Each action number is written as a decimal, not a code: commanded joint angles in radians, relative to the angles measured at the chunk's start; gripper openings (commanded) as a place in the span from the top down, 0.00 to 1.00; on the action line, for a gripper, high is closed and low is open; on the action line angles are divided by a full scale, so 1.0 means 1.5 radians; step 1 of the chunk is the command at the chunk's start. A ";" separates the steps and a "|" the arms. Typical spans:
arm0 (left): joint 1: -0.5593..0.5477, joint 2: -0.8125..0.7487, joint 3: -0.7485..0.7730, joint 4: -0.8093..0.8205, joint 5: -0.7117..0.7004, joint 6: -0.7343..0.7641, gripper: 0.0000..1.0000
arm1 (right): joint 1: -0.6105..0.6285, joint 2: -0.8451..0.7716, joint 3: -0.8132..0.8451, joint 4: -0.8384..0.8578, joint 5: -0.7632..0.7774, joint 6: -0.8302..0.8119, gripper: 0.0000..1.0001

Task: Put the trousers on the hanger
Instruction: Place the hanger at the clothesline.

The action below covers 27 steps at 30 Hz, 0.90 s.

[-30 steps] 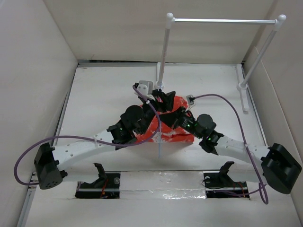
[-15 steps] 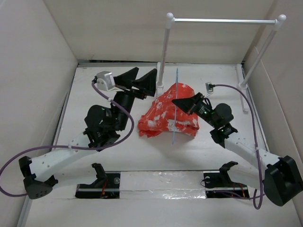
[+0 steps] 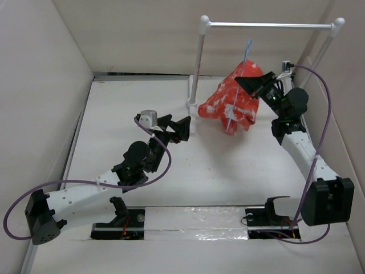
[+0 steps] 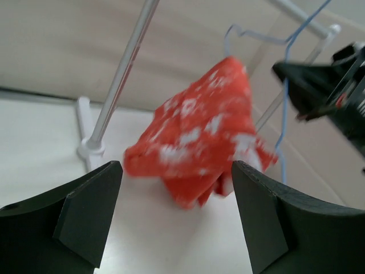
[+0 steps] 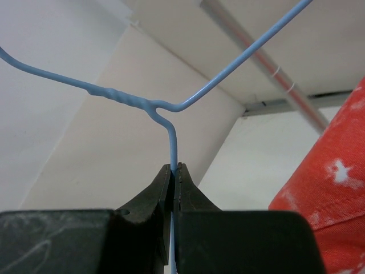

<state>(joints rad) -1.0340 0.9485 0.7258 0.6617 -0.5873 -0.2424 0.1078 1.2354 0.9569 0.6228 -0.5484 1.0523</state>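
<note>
Where the left arm (image 3: 85,188) reaches: from its base at the near left, out over the middle of the desk (image 3: 114,114), pointing toward the rail stand.
Left fingers (image 4: 85,214): spread wide, nothing between them (the wrist view shows only open air, with the garment well beyond the tips).
Rail stand (image 3: 197,63): white, two posts joined by a crossbar. The left post's foot stands on the desk, just right of the left fingers, apart from them.
Trousers (image 3: 231,100): bunched orange-red cloth with white blotches, draped over the lower wire of the hanger (image 5: 132,102). They hang right of the left post and under the crossbar in the top view. Whether the lowest fold touches the desk cannot be told.
Hanger: thin blue wire, tilted, hook pointing sideways, one shoulder uppermost and close under the crossbar. Contact with the crossbar cannot be told.
Right fingers (image 5: 173,174): clenched on the hanger's wire, just below the twisted neck, carrying hanger and trousers together.
Right arm (image 3: 302,148): rises from its base at the near right, along the right side of the desk, wrist beside the trousers.
</note>
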 commanded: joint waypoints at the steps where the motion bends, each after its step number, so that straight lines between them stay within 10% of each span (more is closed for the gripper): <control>1: 0.006 -0.056 -0.052 0.023 -0.020 -0.049 0.25 | -0.030 0.042 0.108 0.068 -0.016 -0.023 1.00; 27: 0.006 -0.008 -0.194 0.051 -0.010 -0.060 0.24 | -0.120 0.304 0.387 0.029 -0.054 -0.019 1.00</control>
<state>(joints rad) -1.0298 0.9298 0.4454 0.6678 -0.6174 -0.3286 -0.0460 1.6886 1.4597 0.5003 -0.6304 1.0126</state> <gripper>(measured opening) 0.756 0.040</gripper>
